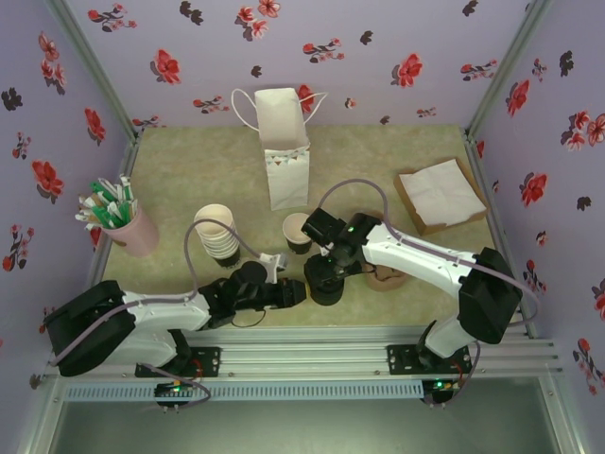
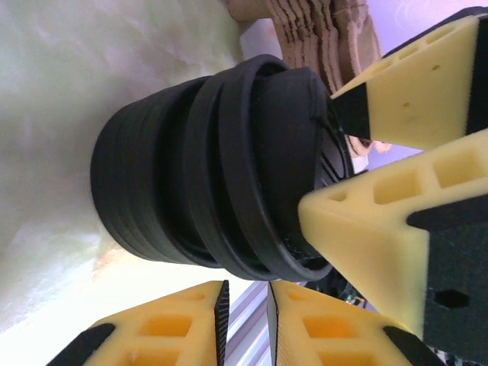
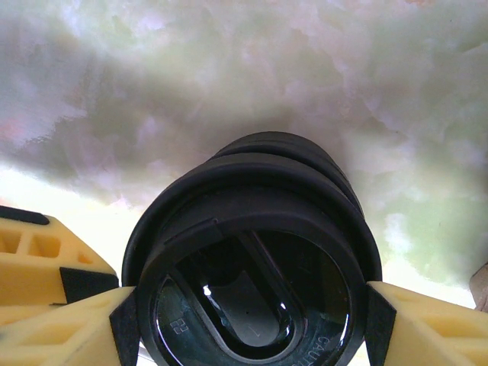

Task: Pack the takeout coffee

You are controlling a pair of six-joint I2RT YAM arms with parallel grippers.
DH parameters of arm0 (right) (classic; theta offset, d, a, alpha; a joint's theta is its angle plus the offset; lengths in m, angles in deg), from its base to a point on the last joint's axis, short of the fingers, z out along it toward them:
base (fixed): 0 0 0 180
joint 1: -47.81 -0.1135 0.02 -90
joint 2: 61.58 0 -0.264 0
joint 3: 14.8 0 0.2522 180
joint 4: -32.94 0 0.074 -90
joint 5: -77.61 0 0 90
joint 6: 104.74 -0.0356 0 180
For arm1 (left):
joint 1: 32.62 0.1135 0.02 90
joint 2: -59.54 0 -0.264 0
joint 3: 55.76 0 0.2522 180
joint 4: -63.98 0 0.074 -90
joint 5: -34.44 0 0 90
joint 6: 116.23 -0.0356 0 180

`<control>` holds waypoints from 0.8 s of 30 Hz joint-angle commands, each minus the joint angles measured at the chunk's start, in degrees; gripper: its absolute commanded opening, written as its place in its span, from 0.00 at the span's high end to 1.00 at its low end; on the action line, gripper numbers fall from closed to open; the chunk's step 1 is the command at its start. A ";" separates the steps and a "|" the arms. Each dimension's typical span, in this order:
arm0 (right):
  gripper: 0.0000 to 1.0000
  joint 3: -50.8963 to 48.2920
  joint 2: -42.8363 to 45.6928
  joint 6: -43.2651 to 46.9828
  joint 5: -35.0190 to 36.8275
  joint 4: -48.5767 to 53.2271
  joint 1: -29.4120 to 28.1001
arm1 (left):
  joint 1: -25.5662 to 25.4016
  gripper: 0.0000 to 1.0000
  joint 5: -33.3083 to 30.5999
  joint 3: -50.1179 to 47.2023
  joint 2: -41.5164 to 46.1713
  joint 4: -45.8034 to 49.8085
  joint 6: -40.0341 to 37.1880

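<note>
The takeout coffee (image 1: 298, 233) stands upright on the table (image 1: 189, 161), near the middle, just nearer than the paper bag (image 1: 284, 142) and right of the stack of cream cups (image 1: 216, 233). From above its mouth looks cream inside a pale rim, so it is probably not capped yet, though I cannot tell for sure. Just near and right of it sits a stack of black lids (image 1: 326, 281). The right gripper (image 3: 248, 324) is clamped across the top lid (image 3: 255, 305), one finger on each side of its rim, and in the left wrist view that lid sits tilted on the stack. The left gripper (image 2: 248, 293) is on the stack's left with its pads almost together, a thin slit between them and nothing in it. The cup likely handles as light and thin-walled: a hard squeeze would buckle the paper, and any tilt risks a spill if it is filled. The best hold is probably around the wall just under the rolled rim, where it is stiffest, kept upright. The glossy lid looks slippery and springy.
</note>
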 commanded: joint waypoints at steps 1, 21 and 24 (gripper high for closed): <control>0.27 -0.77 1.19 -0.98 -0.84 0.18 -0.31 | 0.65 0.77 1.60 -0.68 -0.45 -4.91 2.26; 0.27 -1.08 1.57 -1.29 -0.84 0.20 -0.29 | 0.00 0.75 -1.30 -1.85 -1.06 -1.61 0.65; 0.27 -1.20 1.87 -1.29 -0.84 0.18 -0.29 | 0.04 0.74 -1.31 -1.49 -1.36 -1.35 0.34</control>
